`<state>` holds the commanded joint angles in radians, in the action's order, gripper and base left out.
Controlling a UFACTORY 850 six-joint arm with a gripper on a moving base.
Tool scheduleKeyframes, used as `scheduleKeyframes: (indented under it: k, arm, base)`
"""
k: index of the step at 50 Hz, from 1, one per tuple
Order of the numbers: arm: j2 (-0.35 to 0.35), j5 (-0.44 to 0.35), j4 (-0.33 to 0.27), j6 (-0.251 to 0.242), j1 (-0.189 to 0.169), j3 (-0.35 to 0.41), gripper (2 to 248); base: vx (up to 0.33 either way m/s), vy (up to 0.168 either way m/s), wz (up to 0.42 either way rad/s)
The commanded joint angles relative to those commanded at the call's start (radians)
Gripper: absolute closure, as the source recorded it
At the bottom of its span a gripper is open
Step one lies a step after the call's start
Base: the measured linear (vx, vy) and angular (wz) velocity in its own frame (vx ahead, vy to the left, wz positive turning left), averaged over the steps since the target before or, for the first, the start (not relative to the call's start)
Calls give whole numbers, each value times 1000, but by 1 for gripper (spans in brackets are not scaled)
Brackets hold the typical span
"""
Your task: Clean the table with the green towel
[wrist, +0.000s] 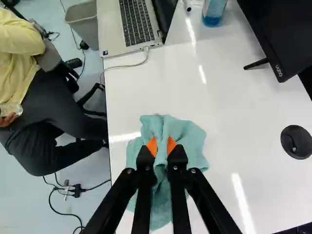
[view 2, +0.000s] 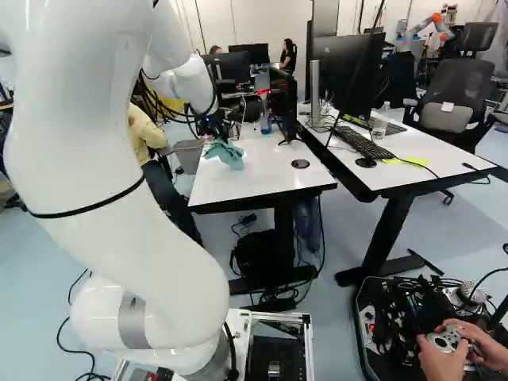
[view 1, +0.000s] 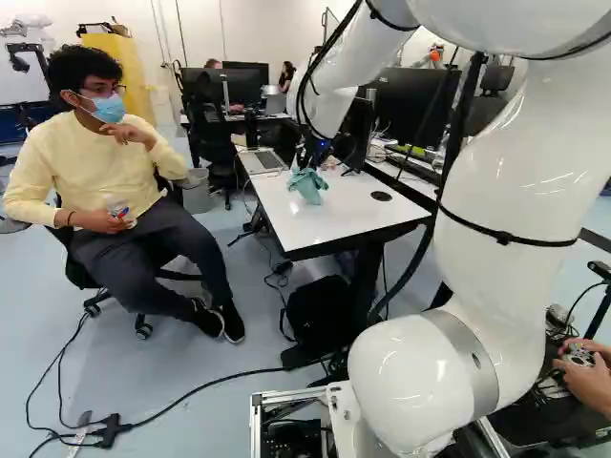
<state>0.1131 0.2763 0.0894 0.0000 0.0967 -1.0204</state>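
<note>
One green towel, bunched at its middle and spread in loose folds, is at the white table, near one long edge; whether its lower folds bear on the surface cannot be told. The gripper is closed on the cloth, a ridge of it pinched between the orange pads, which stand slightly apart. Farther out, the laptop and its white cable lie ahead of the towel, with a bottle of blue liquid beyond; the monitor and the round cable cover are well to one side. The step in hand is judged to be holding the towel up over the table. The next move keeps the towel held up, near the same spot.
</note>
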Motion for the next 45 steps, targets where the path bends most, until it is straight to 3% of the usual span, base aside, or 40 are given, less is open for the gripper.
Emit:
scheduleKeyframes:
  k: [45]
  arm:
    - [-49, -66, 0, 0, -147, 52, 209]
  base:
    - [0, 0, 0]
